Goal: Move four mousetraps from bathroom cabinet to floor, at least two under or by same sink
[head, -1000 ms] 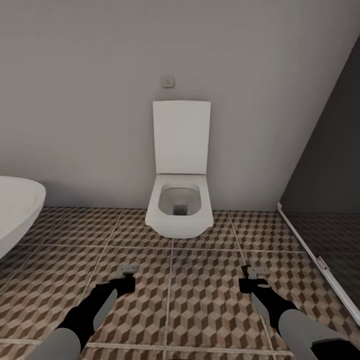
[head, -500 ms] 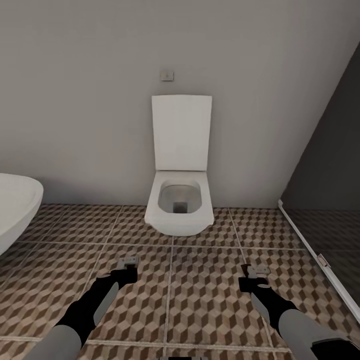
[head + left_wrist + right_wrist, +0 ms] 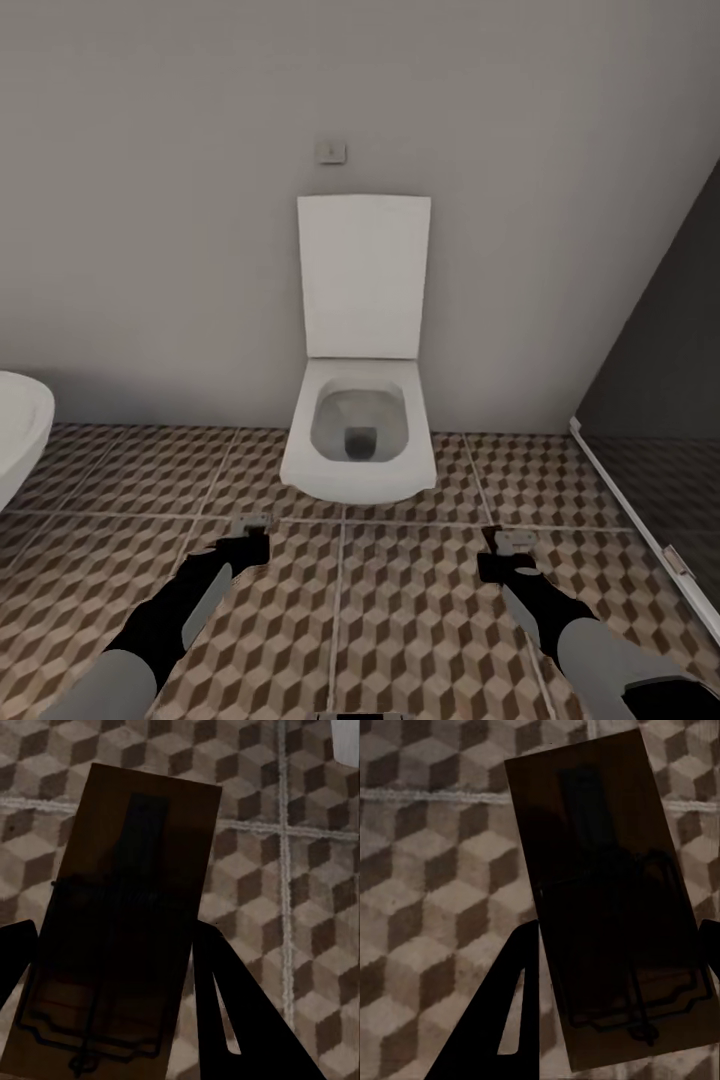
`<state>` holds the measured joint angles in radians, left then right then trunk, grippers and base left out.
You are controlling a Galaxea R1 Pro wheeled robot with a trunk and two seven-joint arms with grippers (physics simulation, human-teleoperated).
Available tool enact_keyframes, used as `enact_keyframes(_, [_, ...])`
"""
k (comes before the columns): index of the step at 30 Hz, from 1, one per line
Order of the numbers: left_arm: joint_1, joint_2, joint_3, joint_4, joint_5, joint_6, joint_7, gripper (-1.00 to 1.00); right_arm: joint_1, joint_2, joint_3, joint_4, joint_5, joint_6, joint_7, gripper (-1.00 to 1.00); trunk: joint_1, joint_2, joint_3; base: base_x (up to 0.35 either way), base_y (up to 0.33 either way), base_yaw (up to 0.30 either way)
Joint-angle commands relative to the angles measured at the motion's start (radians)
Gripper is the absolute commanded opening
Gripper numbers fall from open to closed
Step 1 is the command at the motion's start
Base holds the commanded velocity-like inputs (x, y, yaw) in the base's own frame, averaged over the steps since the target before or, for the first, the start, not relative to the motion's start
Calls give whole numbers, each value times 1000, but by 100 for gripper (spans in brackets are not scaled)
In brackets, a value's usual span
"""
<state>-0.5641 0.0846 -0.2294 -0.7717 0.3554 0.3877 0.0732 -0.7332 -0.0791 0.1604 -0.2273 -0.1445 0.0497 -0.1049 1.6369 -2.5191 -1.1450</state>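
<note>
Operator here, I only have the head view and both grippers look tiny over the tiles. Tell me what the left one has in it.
Observer: The left wrist view shows the left gripper shut on a mousetrap, a brown wooden board with dark metal wire, held between the two black fingers.
Operator: Now report the right one.
Observer: The right gripper is also shut on a mousetrap, the second mousetrap, seen in the right wrist view.
Operator: Tell me what lies beneath them.
Observer: Only the cube-patterned bathroom floor behind each board; neither trap is set down yet.
</note>
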Motion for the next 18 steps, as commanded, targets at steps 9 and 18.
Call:
enact_keyframes(9, [0, 4, -5, -3, 8, 4, 5, -100, 0, -1, 11, -11, -11, 9, -1, -100, 0, 0, -1, 324, 0, 0])
enact_keyframes(18, [0, 6, -4, -3, 8, 4, 5, -100, 0, -3, 13, -12, -10, 9, -2, -100, 0, 0, -1, 323, 0, 0])
